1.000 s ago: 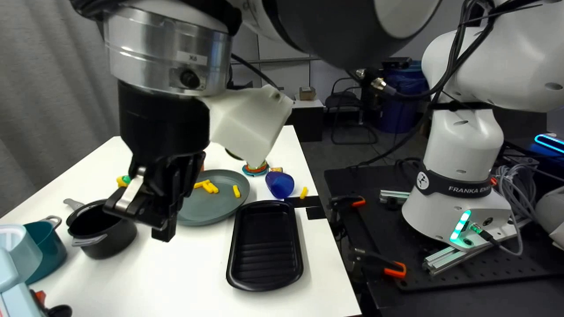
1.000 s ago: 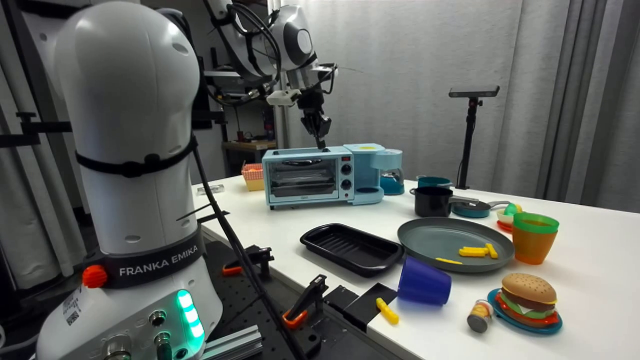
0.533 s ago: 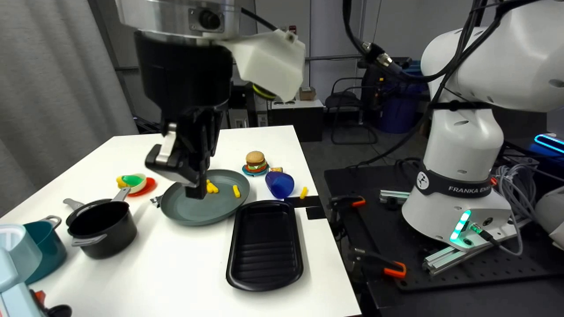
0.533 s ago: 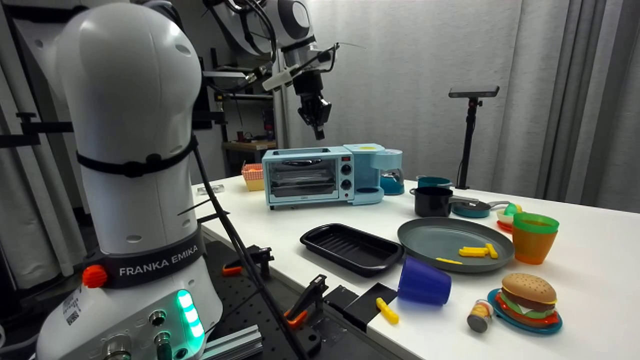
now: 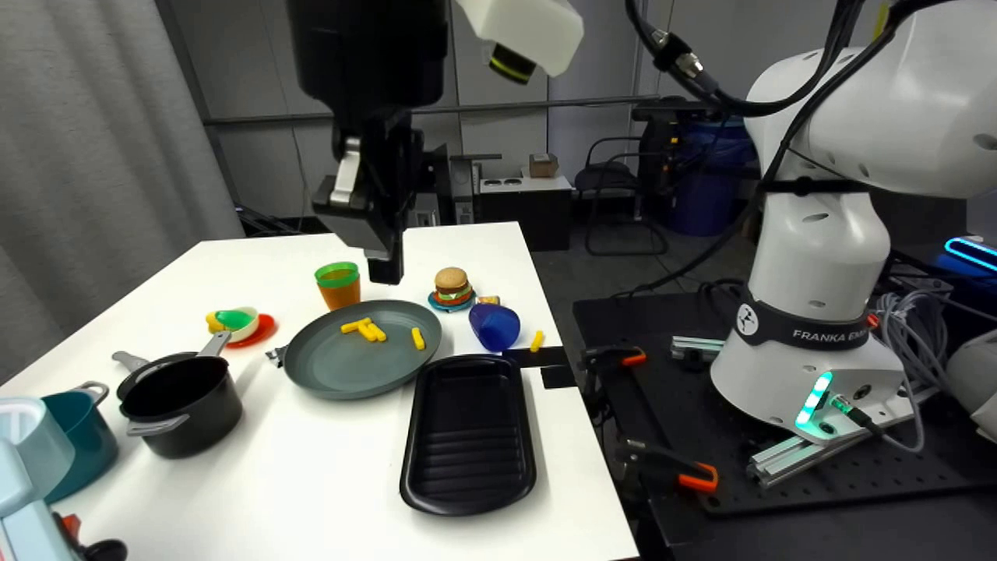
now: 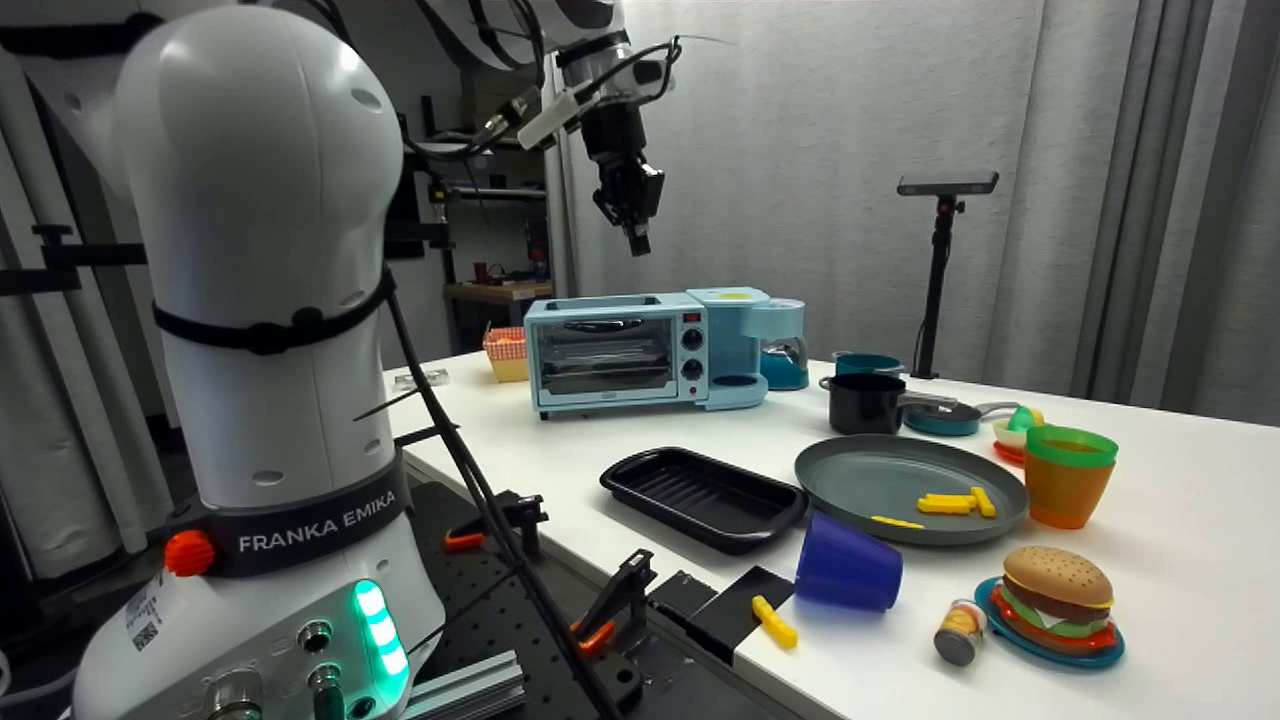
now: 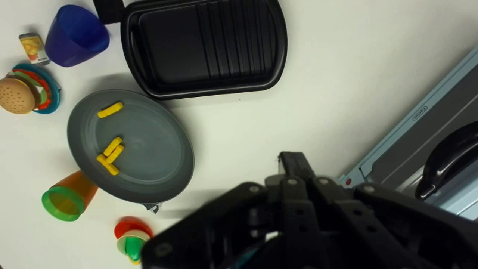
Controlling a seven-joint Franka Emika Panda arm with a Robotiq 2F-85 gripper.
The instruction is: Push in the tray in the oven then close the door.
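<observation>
The light blue toaster oven (image 6: 690,401) stands at the back of the table in an exterior view. Its glass door (image 6: 605,345) is upright and looks shut, with a black handle (image 6: 603,325) along its top. A rack and a dark tray-like shape show dimly behind the glass. In the wrist view the oven's front edge (image 7: 396,134) and handle (image 7: 448,157) are at the right. My gripper (image 6: 640,248) is raised in the air above the oven's height, apart from it. Its fingertips are together and hold nothing, as the wrist view (image 7: 297,158) shows.
A black baking dish (image 6: 705,500) lies in front of the oven beside a grey pan (image 6: 905,490) with yellow fries. A blue cup (image 6: 848,562), toy burger (image 6: 1055,605), orange and green cups (image 6: 1070,475) and a black pot (image 6: 865,403) stand around. A coffee maker part (image 6: 775,322) adjoins the oven.
My gripper has risen, moving away from the oven top and staying shut. In an exterior view it also shifts right. The oven, its door and the table objects have not moved.
</observation>
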